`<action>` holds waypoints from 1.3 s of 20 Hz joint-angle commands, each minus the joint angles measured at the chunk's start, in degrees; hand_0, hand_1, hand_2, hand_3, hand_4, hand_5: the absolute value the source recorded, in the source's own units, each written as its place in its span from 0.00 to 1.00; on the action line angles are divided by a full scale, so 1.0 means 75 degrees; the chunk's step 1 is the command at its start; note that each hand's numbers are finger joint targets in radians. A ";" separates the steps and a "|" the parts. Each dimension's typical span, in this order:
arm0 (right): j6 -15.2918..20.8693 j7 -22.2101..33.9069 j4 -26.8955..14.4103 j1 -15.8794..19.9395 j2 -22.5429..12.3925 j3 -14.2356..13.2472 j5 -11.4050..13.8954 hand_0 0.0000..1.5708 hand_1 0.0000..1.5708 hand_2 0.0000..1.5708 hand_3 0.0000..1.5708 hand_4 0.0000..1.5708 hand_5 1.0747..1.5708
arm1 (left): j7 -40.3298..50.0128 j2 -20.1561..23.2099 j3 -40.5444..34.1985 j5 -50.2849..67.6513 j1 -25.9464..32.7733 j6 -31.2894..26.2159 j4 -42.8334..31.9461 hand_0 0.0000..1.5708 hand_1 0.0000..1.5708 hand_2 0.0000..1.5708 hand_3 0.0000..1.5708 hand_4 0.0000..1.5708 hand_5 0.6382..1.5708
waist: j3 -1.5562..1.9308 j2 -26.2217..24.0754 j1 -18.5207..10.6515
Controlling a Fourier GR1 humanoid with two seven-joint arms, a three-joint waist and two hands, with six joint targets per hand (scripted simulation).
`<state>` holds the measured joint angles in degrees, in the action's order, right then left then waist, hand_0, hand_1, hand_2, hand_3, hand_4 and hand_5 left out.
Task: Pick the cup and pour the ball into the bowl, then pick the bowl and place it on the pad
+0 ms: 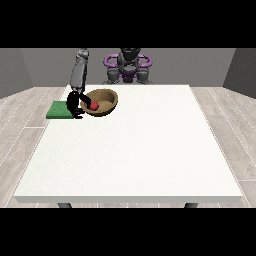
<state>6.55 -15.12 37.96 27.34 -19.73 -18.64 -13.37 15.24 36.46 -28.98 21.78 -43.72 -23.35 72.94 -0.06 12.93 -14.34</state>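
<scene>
You've got the bowl point(102, 102), tilted w/ the red ball point(93, 105) inside, just right of the green pad point(59, 110) at the table point(130, 150) far-left corner, w/ the hand point(75, 104) at view's left curled on its near rim.

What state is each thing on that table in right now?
bowl: tilted, lifted at one side, held at its rim.
ball: inside the bowl, near the held rim.
pad: flat on the table's edge, nothing on it.
hand at the view's left: curled on the bowl's rim.
</scene>
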 commanded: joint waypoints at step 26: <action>-0.0978 0.2083 -0.0298 0.0377 -0.2204 -0.0041 0.0429 1.00 1.00 1.00 0.28 0.68 1.00 | -0.2190 0.0973 -0.0690 -0.0327 0.1679 -0.0500 -0.1789 0.00 0.00 0.00 0.00 0.77 0.98 | 0.0013 -0.0032 0.1412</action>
<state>-0.70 2.85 37.65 30.70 -38.26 -18.37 -9.77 -1.00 43.12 -34.21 19.03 -31.51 -27.28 59.54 0.00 11.73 -3.51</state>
